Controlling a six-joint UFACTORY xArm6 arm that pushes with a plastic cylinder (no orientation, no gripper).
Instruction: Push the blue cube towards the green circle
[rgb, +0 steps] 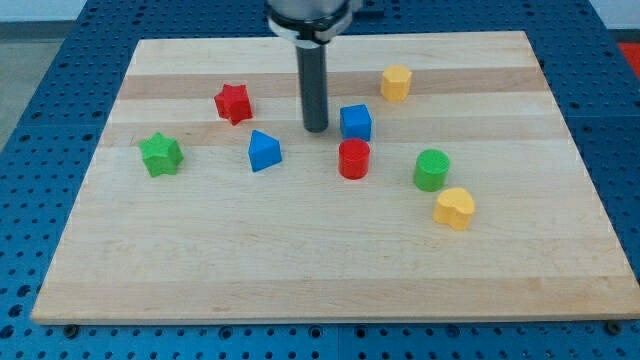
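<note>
The blue cube (356, 122) sits near the board's middle, a little toward the view's top. The green circle (432, 170), a short cylinder, stands to its lower right. My tip (316, 129) rests on the board just left of the blue cube, with a narrow gap between them. The rod rises straight up to the view's top edge.
A red cylinder (353, 159) stands just below the blue cube. A yellow heart (455, 208) lies below right of the green circle. A blue triangular block (264, 151), a red star (233, 103), a green star (160, 154) and a yellow hexagon (396, 82) are also on the wooden board (320, 270).
</note>
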